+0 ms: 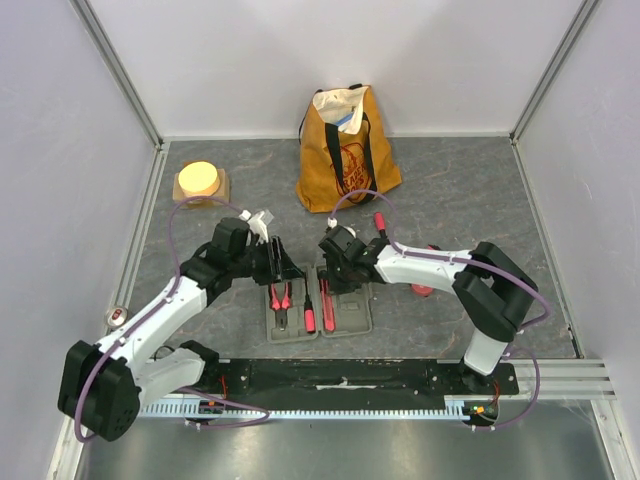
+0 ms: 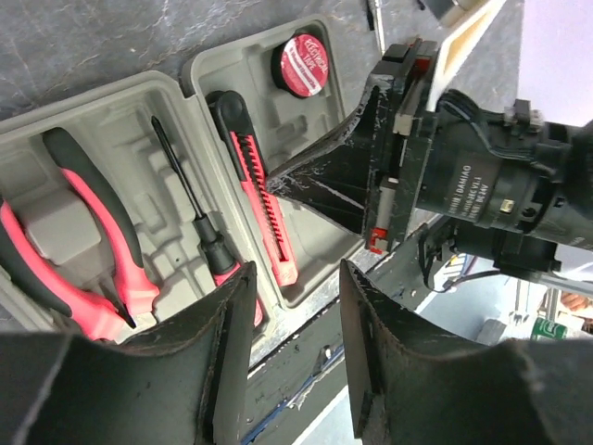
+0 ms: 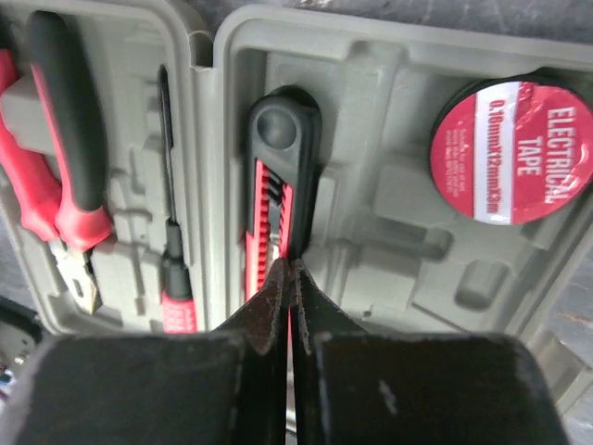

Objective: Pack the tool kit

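Tool kit case point(image 1: 350, 318) lies open and flat on the grey table point(image 1: 470, 190), near the middle of the near side and between the two grippers. Its left half holds the red-and-black pliers point(image 2: 88, 246) and a slim black screwdriver point(image 2: 185, 199) with a red end to its handle. Its right half holds the red-and-black knife point(image 3: 278, 176) in a slot just right of the hinge, and a roll of red electrical tape point(image 3: 512, 153) seated in a round recess of the same half. The right gripper point(image 3: 289, 283) hangs over the knife with its fingers pressed together at the tips; whether they touch the knife cannot be told. The left gripper point(image 2: 295, 338) hovers over the left half with its fingers a moderate way apart and nothing between them. One red tool point(image 1: 424, 289) lies on the table right of the case, partly hidden under the right arm. On the far side of the table stands the mustard tote bag point(image 1: 345, 160), and the round yellow-topped block point(image 1: 200, 182) sits far left, well apart from the case.
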